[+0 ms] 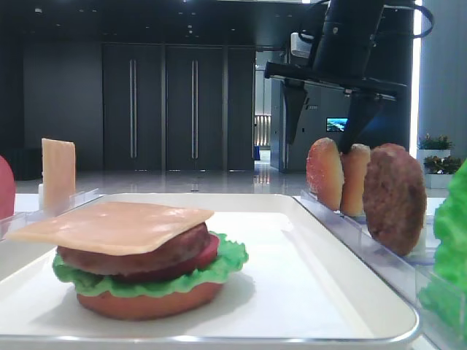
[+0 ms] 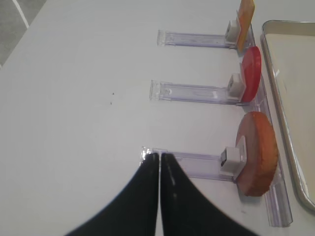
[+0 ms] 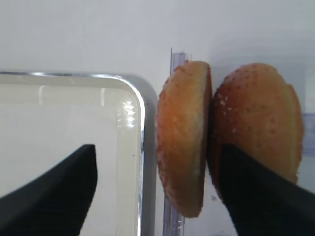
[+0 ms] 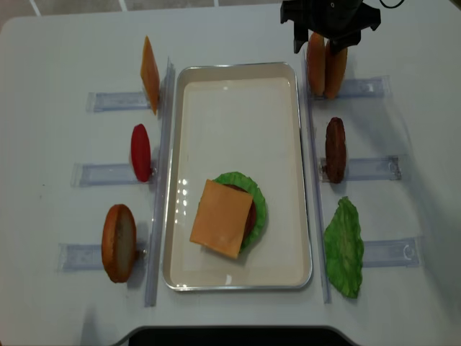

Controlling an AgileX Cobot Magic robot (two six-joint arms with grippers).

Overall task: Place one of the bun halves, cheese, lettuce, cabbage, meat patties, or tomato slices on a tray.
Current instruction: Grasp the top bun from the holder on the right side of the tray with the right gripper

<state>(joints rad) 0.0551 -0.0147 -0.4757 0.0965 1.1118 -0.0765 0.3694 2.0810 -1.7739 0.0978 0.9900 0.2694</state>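
Two bun halves stand on edge side by side in a rack right of the white tray (image 4: 238, 68). My right gripper (image 3: 157, 147) is open and straddles the bun half nearer the tray (image 3: 183, 132). One finger (image 3: 59, 196) hangs over the tray corner, and the other (image 3: 261, 196) lies against the speckled second bun half (image 3: 258, 113). From above, the right gripper (image 4: 318, 42) sits over both bun halves (image 4: 315, 68). On the tray rests a stack topped by a cheese slice (image 4: 222, 218) over lettuce (image 1: 226, 266). My left gripper (image 2: 160, 156) is shut and holds nothing, above bare table.
Right-hand racks hold a meat patty (image 4: 334, 149) and a lettuce leaf (image 4: 344, 249). Left-hand racks hold a cheese slice (image 2: 244, 19), a tomato slice (image 2: 251, 73) and a flat bun (image 2: 258, 152). The tray's far half (image 4: 238, 122) is bare.
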